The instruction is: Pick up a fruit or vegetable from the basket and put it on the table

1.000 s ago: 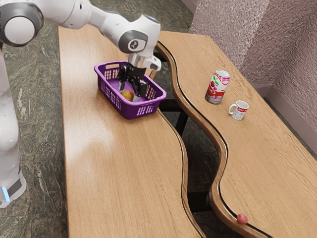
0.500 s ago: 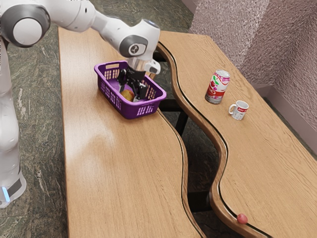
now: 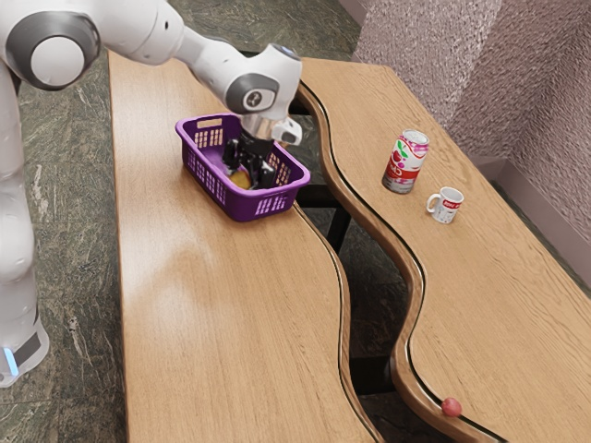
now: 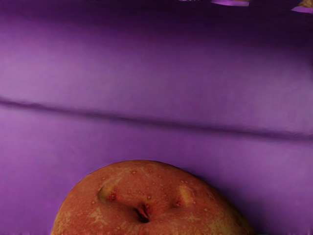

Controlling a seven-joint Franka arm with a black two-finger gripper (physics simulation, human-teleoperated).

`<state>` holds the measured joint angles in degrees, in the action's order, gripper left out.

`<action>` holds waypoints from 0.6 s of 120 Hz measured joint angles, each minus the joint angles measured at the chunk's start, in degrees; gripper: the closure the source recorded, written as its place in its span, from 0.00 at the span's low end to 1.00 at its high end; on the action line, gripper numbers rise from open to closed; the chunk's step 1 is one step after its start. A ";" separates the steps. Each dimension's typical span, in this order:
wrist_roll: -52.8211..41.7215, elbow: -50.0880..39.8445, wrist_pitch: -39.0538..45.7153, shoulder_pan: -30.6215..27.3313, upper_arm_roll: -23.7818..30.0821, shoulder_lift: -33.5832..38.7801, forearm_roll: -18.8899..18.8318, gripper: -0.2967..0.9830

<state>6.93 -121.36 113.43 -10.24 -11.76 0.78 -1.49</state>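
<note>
A black gripper point(image 3: 249, 177), jaws spread, straddles a speckled reddish-orange fruit or vegetable point(image 4: 146, 196) inside a purple basket point(image 3: 220, 190); to the basket's right in the exterior view stand a cherry-decorated can point(image 3: 406, 161) and white mug point(image 3: 446, 206), lettering unreadable.

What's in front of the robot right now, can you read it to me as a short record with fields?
Container: purple basket, on the nearer tabletop
Contents seen: orange-red fruit or vegetable
Gripper: down inside the basket, at the fruit or vegetable
Farther tabletop: upright drink can, white mug, small red ball at the curved edge
Task status: fruit or vegetable not yet on the table
</note>
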 joint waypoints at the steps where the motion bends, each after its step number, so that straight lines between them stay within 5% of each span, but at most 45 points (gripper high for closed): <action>1: 0.02 -0.01 0.01 0.03 0.01 0.07 -0.03 0.54; 39: -0.24 0.98 -1.04 -1.34 0.51 10.60 -0.40 0.54; 72: -0.54 6.04 -4.76 -0.56 15.77 12.87 0.96 0.60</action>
<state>6.39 -115.32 108.67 -10.80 4.01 13.65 -0.53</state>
